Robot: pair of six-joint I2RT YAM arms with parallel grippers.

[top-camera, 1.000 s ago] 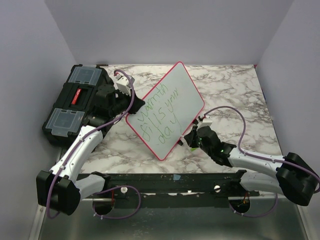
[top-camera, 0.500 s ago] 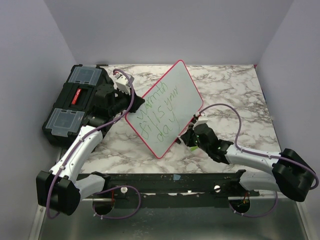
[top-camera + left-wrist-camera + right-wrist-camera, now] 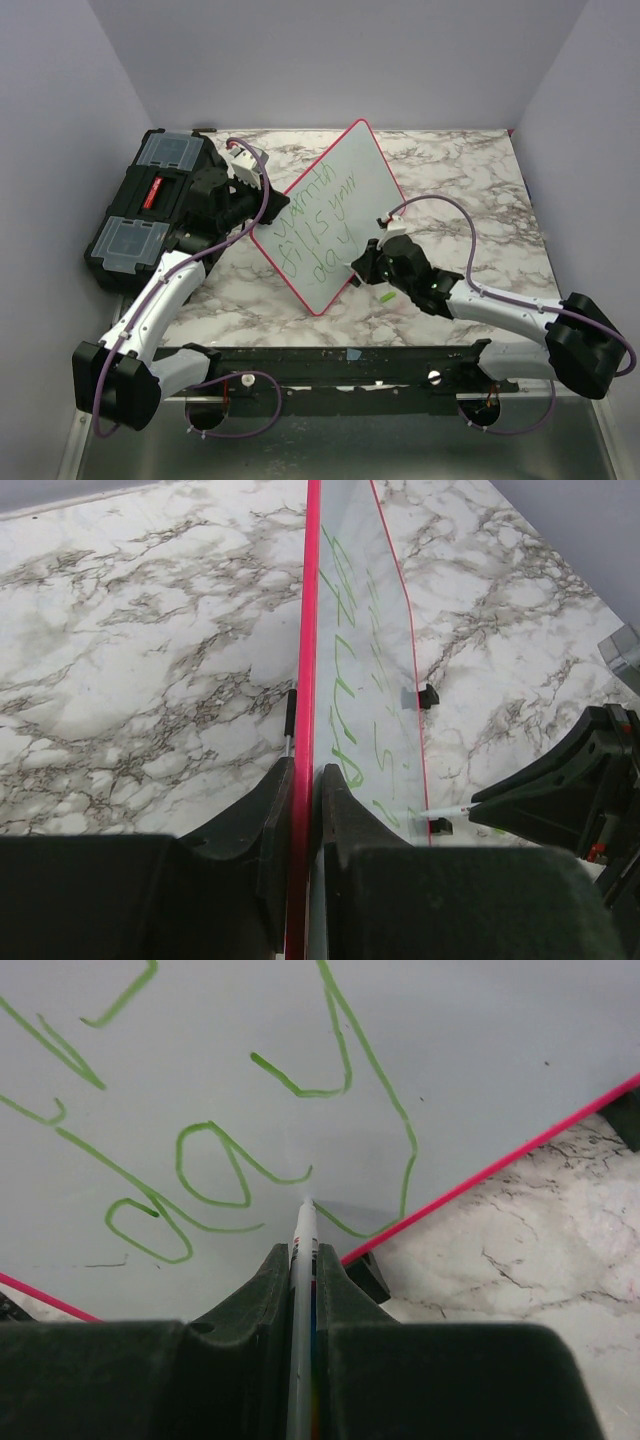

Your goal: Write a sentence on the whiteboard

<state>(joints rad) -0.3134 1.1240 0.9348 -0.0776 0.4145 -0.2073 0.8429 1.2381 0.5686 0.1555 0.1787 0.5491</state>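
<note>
The whiteboard with its red-pink rim stands tilted on edge on the marble table. My left gripper is shut on its left rim, one finger on each side. The sentence is green handwriting in three lines, with "day" lowest. My right gripper is shut on a white marker. The marker's tip touches the board just right of "day", near the lower rim. In the left wrist view the marker reaches the board from the right.
A black toolbox with clear lid compartments lies at the far left, beside the left arm. Marble tabletop extends right of and behind the board. Grey walls enclose the table on three sides. Small black feet stick out of the board's lower edge.
My right gripper has moved left and forward with the marker, bringing its tip onto the board by "day". The left gripper and the board have barely shifted.
</note>
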